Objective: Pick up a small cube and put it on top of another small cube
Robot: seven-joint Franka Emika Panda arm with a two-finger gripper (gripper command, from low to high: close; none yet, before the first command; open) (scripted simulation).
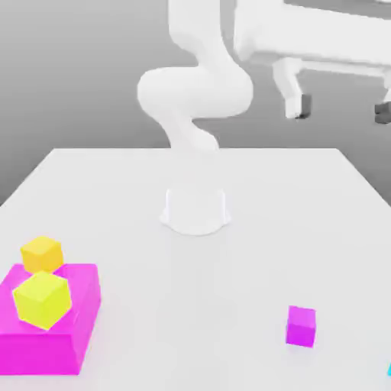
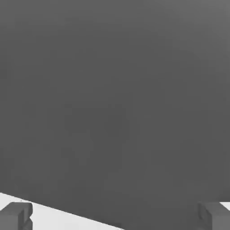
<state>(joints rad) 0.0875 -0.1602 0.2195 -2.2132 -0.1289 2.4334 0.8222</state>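
Exterior view shows the gripper (image 1: 341,109) high above the desk's far right part, its two dark fingertips (image 1: 298,105) spread wide apart and holding nothing. Below, on the white desk (image 1: 229,305), the cyan cube (image 1: 389,370) is a sliver at the near right corner. The orange-yellow cube (image 1: 41,254) sits near the left edge, on top of a magenta block (image 1: 50,336) that also bears a lime-yellow cube (image 1: 42,298). A small magenta cube (image 1: 301,326) lies toward the near right
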